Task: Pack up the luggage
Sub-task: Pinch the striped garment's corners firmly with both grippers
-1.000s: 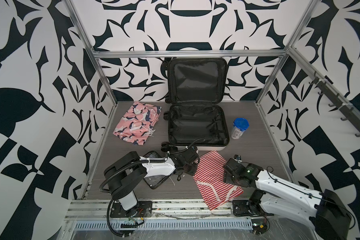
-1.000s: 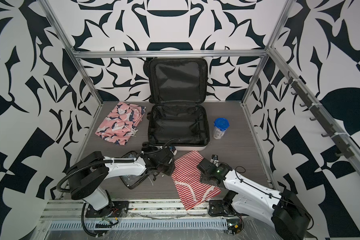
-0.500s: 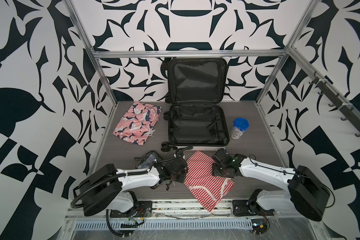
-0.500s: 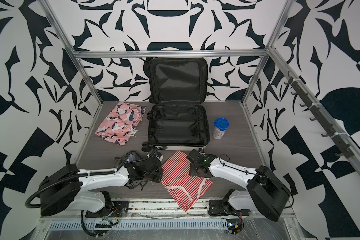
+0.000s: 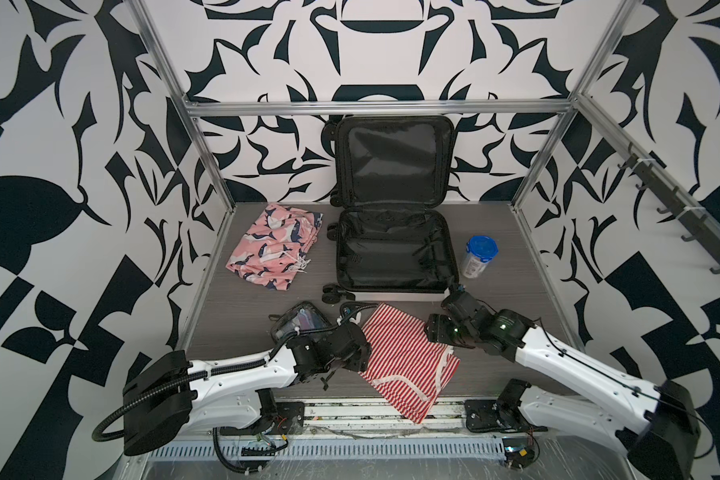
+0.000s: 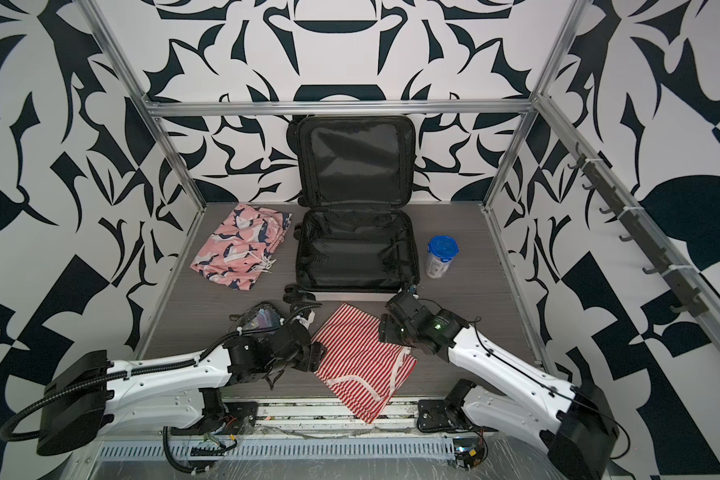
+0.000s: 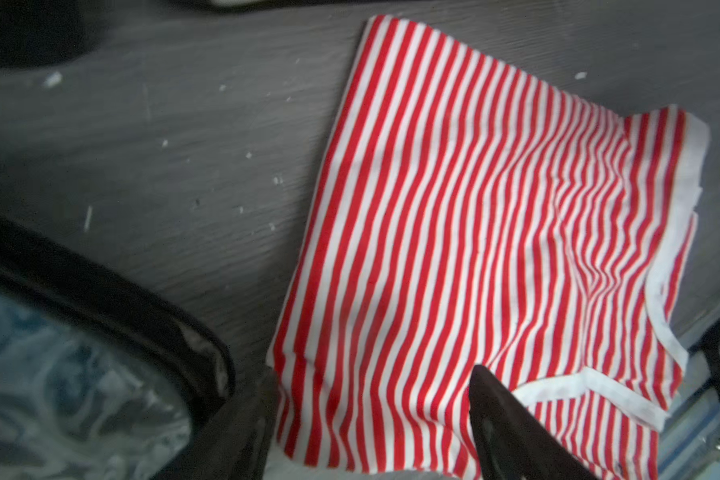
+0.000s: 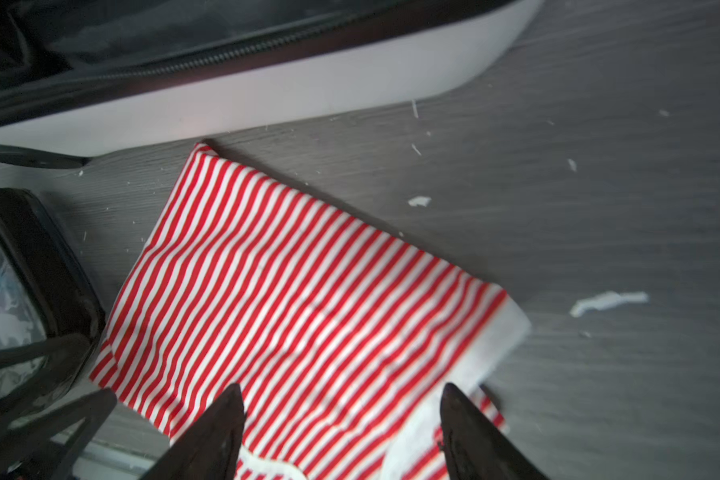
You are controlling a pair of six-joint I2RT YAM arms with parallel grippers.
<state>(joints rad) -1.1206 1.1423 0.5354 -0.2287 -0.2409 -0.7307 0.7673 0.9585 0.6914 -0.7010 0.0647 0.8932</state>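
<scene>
- Both top views look from high above the near edge, tilted down toward the back wall. They stand far enough off to take in the whole table [image 5: 233, 311], both arms and the open luggage [image 5: 395, 253]. The two share nearly everything, shifted slightly sideways.
- The left wrist view sits low and close over the striped shirt [image 7: 495, 232], facing down at it, with the clear pouch [image 7: 59, 374] at its edge.
- The right wrist view is just as close and looks across the same shirt toward the luggage's white shell.
- Both wrist views share the shirt and the pouch.
</scene>
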